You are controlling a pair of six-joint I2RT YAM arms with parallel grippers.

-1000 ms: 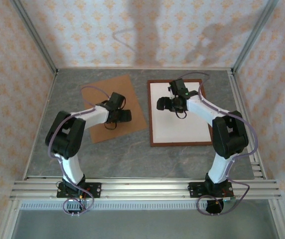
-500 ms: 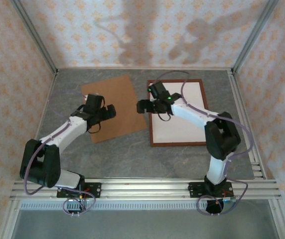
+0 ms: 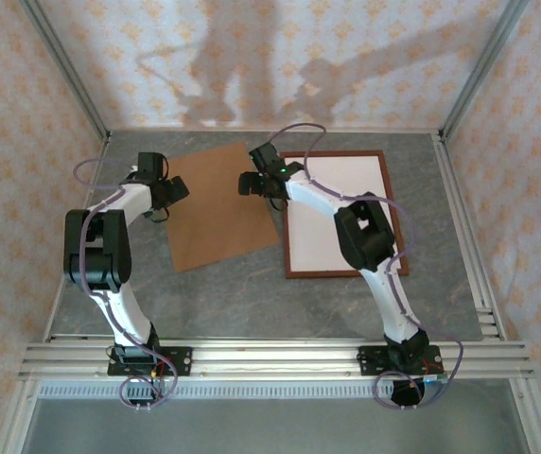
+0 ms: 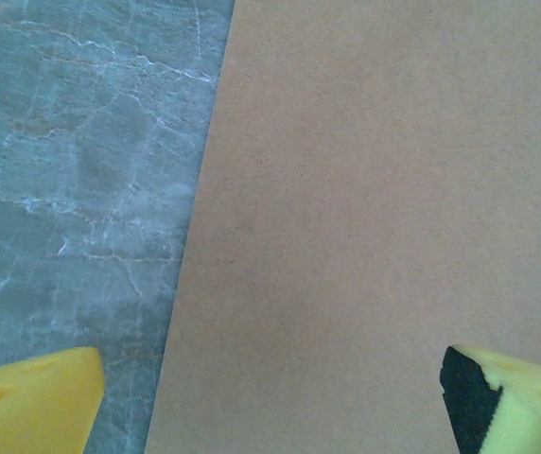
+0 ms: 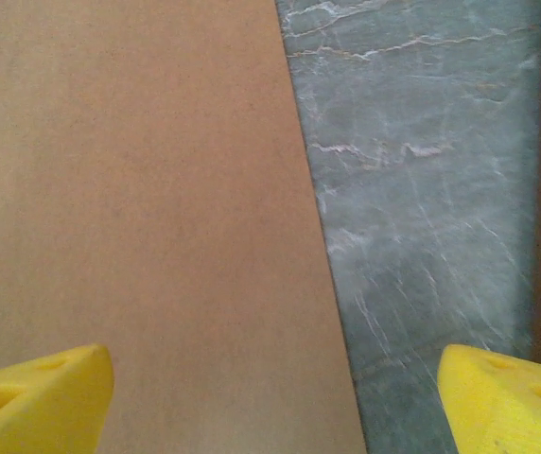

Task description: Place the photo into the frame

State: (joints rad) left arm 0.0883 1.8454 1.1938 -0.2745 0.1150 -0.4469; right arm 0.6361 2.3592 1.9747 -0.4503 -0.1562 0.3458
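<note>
- the left gripper [image 4: 270, 405] hangs over the left long edge of the brown backing board [image 3: 218, 203], its yellow fingers spread wide with nothing between them.
- the right gripper [image 5: 270, 397] hangs over the board's opposite long edge, jaws just as far apart and also empty.
- the board lies flat on the table [image 3: 252, 293], its long axis running away from the arms and tilted a little.
- the frame [image 3: 346, 273] sits just beside the board on the right, long axis also running near to far, with a white sheet [image 3: 370, 180] in its opening. the right arm is nearer to it.
- where the photo lies i cannot tell. my guess is it's under the board, so lifting that from both edges looks like the next move.
</note>
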